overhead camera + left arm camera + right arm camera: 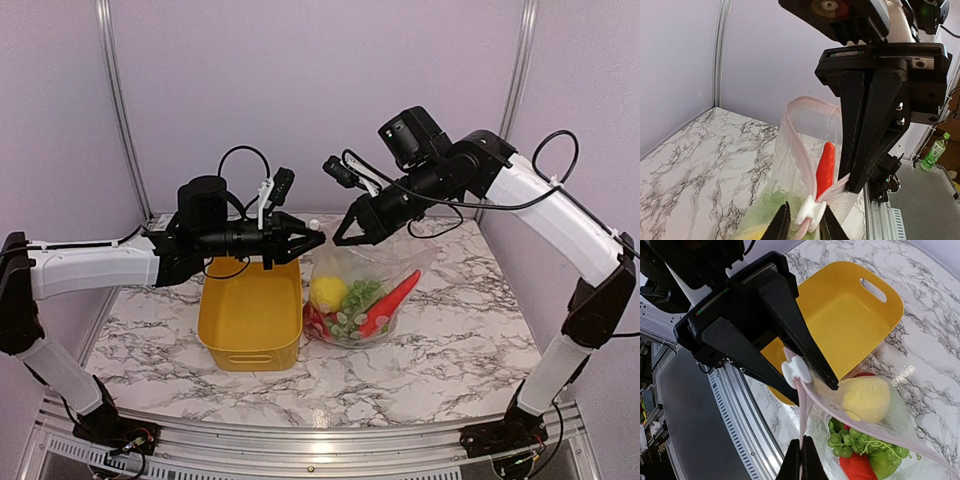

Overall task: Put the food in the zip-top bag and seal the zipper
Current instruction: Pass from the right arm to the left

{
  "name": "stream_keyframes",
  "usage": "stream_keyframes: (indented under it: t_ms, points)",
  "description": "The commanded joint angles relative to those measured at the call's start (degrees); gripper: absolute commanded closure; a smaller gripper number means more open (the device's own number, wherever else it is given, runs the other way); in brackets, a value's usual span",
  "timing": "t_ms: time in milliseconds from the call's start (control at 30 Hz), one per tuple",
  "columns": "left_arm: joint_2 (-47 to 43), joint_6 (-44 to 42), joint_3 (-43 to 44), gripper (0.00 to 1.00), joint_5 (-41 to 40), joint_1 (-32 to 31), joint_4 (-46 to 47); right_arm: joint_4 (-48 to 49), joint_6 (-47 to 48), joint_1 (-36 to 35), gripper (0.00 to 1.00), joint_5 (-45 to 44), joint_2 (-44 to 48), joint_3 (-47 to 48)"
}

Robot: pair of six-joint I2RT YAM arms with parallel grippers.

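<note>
With the left gripper (315,236), pinches the white slider (807,212) at the end of the zipper (801,415), jaws narrowed onto it from both sides. With the right gripper (340,240), clamps fully closed on the pink zipper strip just beside the slider. Holds the bag (365,290) up by its mouth, bottom resting on the desk (450,340), just beside the yellow bin (250,300). Shows lemon (328,292), grapes (847,442) and red pepper (392,300) inside, low in the bag.
</note>
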State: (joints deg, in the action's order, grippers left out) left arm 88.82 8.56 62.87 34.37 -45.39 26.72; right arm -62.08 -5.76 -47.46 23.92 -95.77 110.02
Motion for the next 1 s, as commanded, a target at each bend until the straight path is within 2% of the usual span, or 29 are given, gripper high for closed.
stream_keyframes:
  t_ms: [0,133,367,667,800,967]
  points:
    - [0.9,-0.3,1.3,0.82,2.6,0.4,2.4,-1.7,0.4,0.0,1.0,-1.5,-1.4,3.1]
    - [0.6,0.7,0.3,0.87,2.6,0.8,3.6,-2.8,0.4,0.2,1.0,-4.6,-2.0,4.5]
    - [0.4,1.7,-1.1,0.89,3.0,1.4,6.0,-3.0,0.0,1.1,1.0,-9.0,-1.6,3.9]
    - [0.4,1.9,-1.5,0.94,3.1,1.4,6.5,-2.6,-0.2,2.7,1.0,-8.4,-2.0,3.1]
    - [0.5,2.1,-1.5,1.0,3.0,1.4,6.6,-2.4,-0.1,2.8,1.0,-7.8,-2.2,2.8]
    - [-0.3,2.3,-1.4,1.0,2.5,1.4,5.8,-2.8,0.4,2.8,0.99,-6.0,-2.8,5.0]
